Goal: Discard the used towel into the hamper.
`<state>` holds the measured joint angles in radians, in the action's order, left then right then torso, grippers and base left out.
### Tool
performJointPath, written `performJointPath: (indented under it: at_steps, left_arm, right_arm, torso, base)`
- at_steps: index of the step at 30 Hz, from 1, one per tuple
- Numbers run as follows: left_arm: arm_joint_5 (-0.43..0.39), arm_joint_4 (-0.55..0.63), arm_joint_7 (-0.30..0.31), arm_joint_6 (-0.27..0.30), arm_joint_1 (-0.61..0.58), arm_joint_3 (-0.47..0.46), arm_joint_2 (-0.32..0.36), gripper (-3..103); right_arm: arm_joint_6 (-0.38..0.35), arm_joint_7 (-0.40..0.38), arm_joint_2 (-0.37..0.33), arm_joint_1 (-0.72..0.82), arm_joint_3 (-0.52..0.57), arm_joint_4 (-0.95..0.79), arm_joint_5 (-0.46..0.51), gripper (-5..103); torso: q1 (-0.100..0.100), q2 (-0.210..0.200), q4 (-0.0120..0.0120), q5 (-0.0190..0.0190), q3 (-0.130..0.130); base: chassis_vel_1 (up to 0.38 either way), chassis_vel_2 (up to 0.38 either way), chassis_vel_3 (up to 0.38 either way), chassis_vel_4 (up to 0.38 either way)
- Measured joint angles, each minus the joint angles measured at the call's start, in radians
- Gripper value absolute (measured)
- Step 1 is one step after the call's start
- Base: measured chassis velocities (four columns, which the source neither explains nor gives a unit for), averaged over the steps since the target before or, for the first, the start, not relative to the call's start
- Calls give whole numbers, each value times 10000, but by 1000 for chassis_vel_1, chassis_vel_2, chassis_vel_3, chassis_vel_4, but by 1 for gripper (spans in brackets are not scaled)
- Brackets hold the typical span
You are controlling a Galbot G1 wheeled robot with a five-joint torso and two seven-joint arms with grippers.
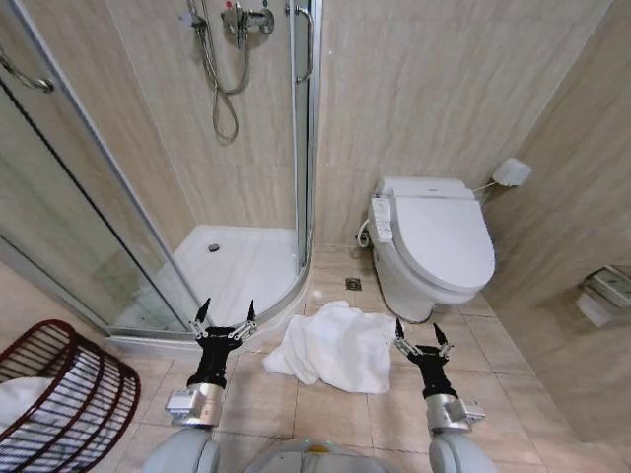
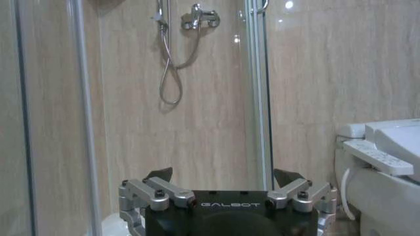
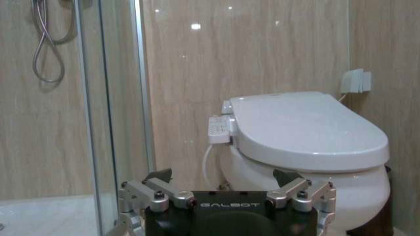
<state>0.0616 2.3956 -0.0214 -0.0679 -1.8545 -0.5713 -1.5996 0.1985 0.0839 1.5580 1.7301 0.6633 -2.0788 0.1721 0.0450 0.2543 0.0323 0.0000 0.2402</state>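
Note:
A crumpled white towel (image 1: 330,345) lies on the beige tiled floor in the head view, between the shower's curved edge and the toilet. The hamper (image 1: 54,394), a dark reddish-brown open-weave basket with something white inside, stands at the lower left. My left gripper (image 1: 226,312) hovers open just left of the towel, with nothing between its fingers. Open and empty too, my right gripper (image 1: 417,332) hangs at the towel's right edge. Each wrist view shows its own gripper open: the left gripper (image 2: 223,173) and the right gripper (image 3: 223,173).
A glass shower enclosure (image 1: 158,236) with a white tray (image 1: 237,261) fills the left. A white toilet (image 1: 434,241) with a closed lid stands at the right, a floor drain (image 1: 353,284) beside it. A paper holder (image 1: 606,291) juts from the right wall.

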Motion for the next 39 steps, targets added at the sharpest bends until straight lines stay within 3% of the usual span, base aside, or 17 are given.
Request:
performJointPath:
  at_steps: [14, 39]
  left_arm:
    - [0, 0, 0, 0, 0, 0, 0, 100]
    - [0, 0, 0, 0, 0, 0, 0, 100]
  right_arm:
    - [459, 158, 30, -20, 68, 168, -54, 100]
    - [488, 363, 8, -9, 93, 283, -8, 100]
  torso:
    - [-154, -547, 0, 0, -395]
    - [-366, -1511, 0, 0, -1146]
  base:
    - [0, 0, 0, 0]
    - [0, 0, 0, 0]
